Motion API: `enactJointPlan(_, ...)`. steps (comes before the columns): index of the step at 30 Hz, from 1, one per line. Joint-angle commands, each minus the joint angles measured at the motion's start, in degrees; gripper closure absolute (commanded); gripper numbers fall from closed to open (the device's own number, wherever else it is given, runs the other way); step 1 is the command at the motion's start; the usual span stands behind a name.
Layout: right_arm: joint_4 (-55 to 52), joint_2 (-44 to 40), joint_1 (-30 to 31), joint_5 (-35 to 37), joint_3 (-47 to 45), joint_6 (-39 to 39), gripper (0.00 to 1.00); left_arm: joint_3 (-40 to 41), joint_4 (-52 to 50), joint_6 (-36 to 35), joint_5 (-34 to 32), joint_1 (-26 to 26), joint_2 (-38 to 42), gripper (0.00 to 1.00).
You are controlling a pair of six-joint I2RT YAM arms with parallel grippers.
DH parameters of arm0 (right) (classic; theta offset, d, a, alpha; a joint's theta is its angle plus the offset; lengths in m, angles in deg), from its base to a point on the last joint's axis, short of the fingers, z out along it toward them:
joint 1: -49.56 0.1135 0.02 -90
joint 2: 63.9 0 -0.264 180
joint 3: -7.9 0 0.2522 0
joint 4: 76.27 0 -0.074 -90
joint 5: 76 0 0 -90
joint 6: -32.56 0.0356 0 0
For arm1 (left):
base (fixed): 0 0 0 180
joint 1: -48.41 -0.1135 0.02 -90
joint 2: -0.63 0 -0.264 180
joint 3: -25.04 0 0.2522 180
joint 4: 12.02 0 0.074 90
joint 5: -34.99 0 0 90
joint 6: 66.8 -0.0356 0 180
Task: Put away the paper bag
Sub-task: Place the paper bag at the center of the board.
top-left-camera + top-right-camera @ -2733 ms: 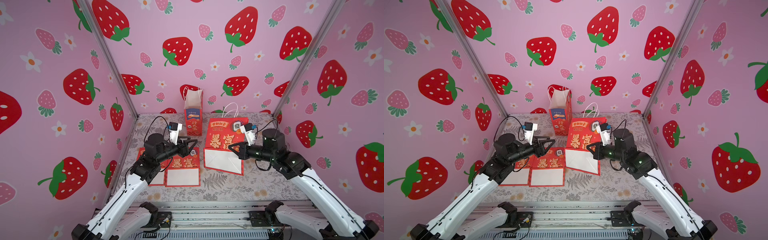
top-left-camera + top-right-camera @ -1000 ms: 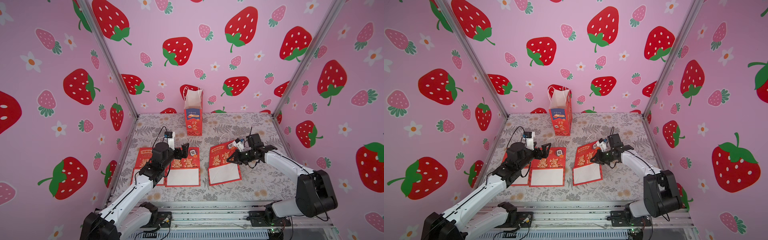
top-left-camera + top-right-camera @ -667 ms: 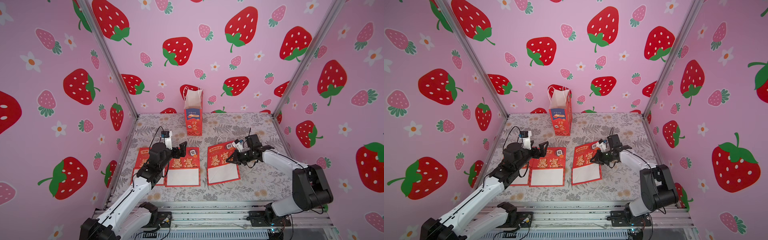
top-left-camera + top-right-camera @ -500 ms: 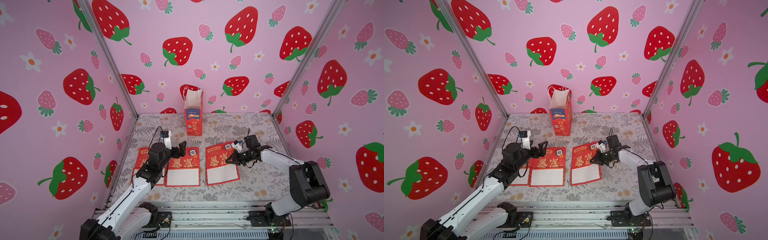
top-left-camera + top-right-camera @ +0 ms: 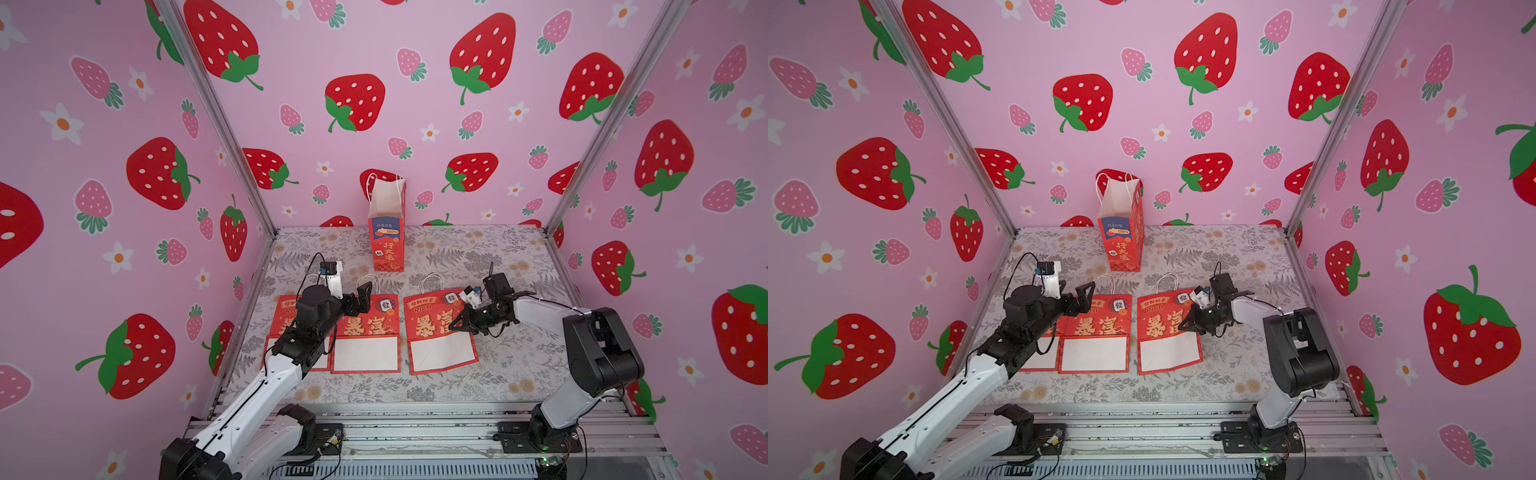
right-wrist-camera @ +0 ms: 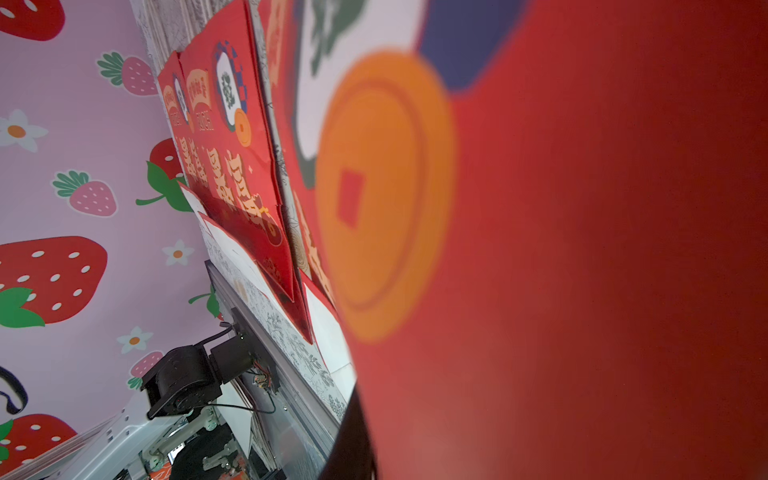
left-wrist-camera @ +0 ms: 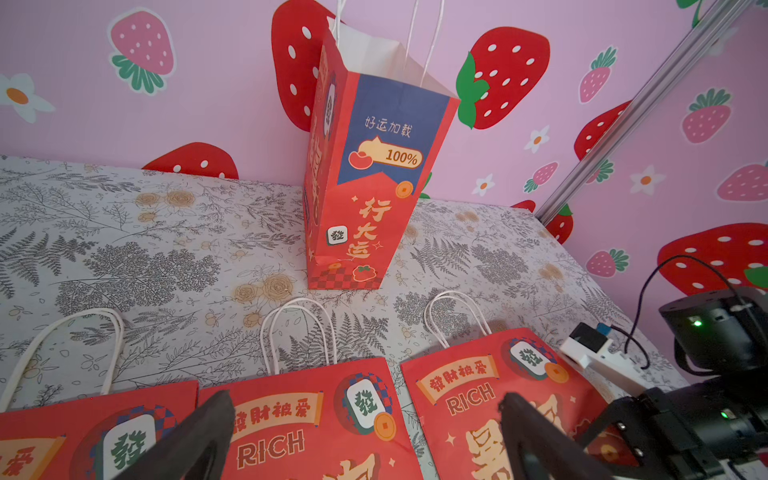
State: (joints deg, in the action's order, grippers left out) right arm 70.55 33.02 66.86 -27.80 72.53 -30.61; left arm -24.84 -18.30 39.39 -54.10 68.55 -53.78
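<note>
Jaws of the right gripper point(image 5: 454, 325) pinch the flat red paper bag point(image 5: 439, 332); left gripper point(image 5: 365, 296) gapes empty.
Risk: bag drags crooked toward the surface's front edge.

The paper bag point(image 5: 440, 328) is looking matt and smooth, and the tabletop point(image 5: 519, 257) is wearing soft printed cloth.

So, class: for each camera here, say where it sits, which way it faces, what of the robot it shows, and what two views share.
Top views: high at the front, looking down and back at the table, showing the left gripper, the right gripper and both arms.
Left wrist: at the end of the left arm, facing the upright bag; its own open fingers show.
Right wrist: pressed close to the rightmost flat bag.
Shared: both wrist views show the middle flat bag.
</note>
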Motion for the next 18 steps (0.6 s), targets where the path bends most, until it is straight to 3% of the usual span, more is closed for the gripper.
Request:
enactJointPlan(1,-0.51,1.78,-0.16,0.73,0.28,-0.37,0.87,0.08,1.29,-0.23,0.32,-0.28,0.13,0.01)
enactJointPlan(9,2.16,3.88,0.78,3.96,-0.94,2.37,0.67,-0.08,1.34,-0.18,0.67,-0.28,-0.42,0.01)
enactJointPlan(18,1.56,5.10,2.63,6.00,0.19,2.33,0.58,-0.09,1.37,-0.26,0.63,-0.28,-0.63,0.01)
